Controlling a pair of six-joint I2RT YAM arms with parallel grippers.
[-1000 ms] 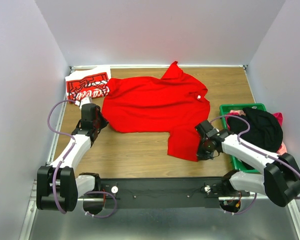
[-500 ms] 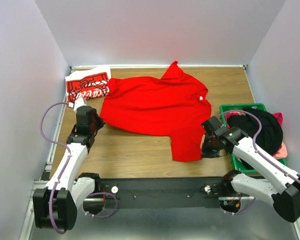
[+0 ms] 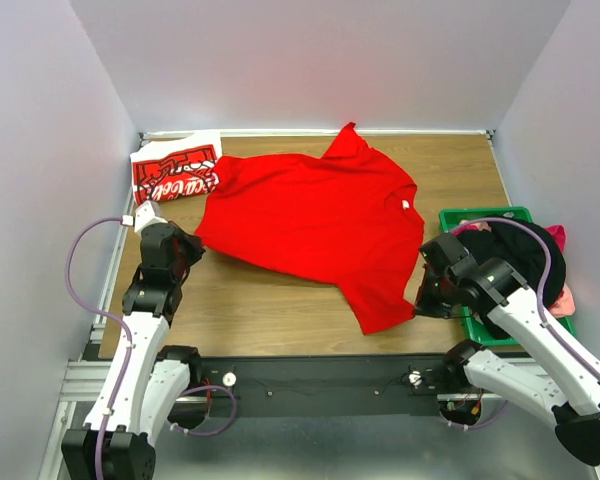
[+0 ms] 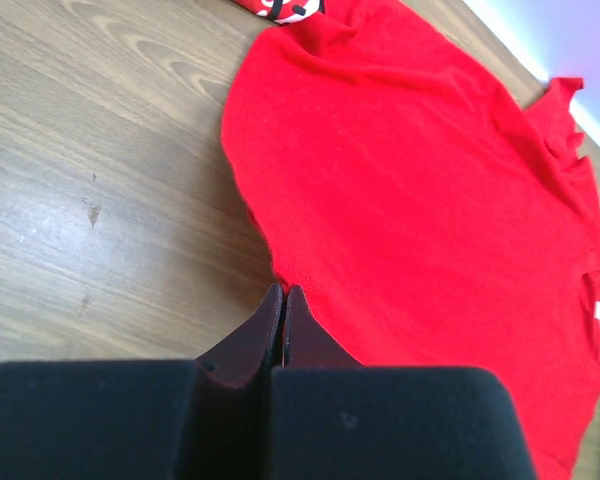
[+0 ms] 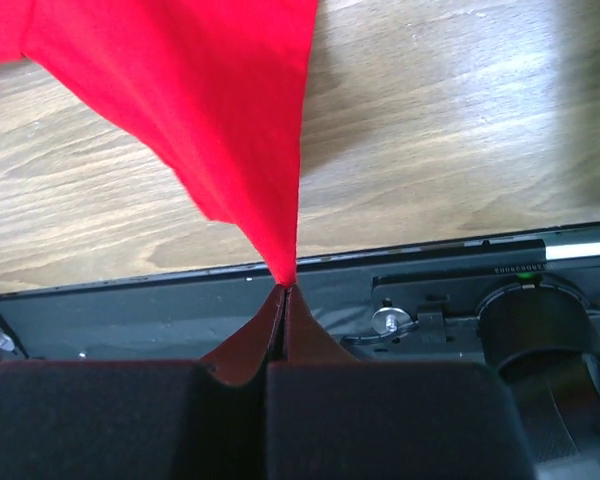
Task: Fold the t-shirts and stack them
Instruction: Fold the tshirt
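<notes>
plain red t-shirt (image 3: 315, 225) lying spread over counter (image 3: 280, 310) center, left fingers (image 4: 258, 335) pinching its left edge, right fingers (image 5: 252, 340) pinching its lower corner, lettered t-shirt (image 3: 175, 175) lying upper left

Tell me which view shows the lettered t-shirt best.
The top external view: the lettered t-shirt lies whole at the far left corner of the table. The left wrist view catches only a sliver of it at its top edge; the right wrist view shows none of it.
</notes>
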